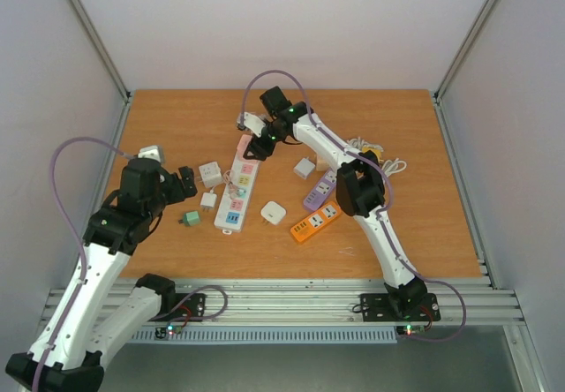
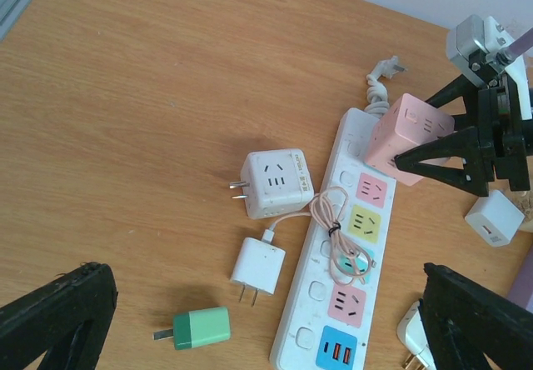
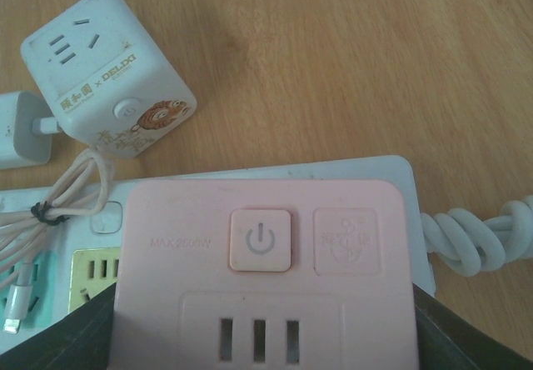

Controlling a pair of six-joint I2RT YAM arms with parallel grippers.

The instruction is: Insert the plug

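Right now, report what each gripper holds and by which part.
Right gripper: pink socket cube, clamped by its two opposite sides. Left gripper: open, holding nothing.

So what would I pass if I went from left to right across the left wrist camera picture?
green plug → white cube adapter → white power strip → pink cube socket → small white cube

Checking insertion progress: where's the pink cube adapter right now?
In the left wrist view, the pink plastic cube adapter sits between the right hand's fingers at the cord end of the long white power strip, right of the white cube adapter.
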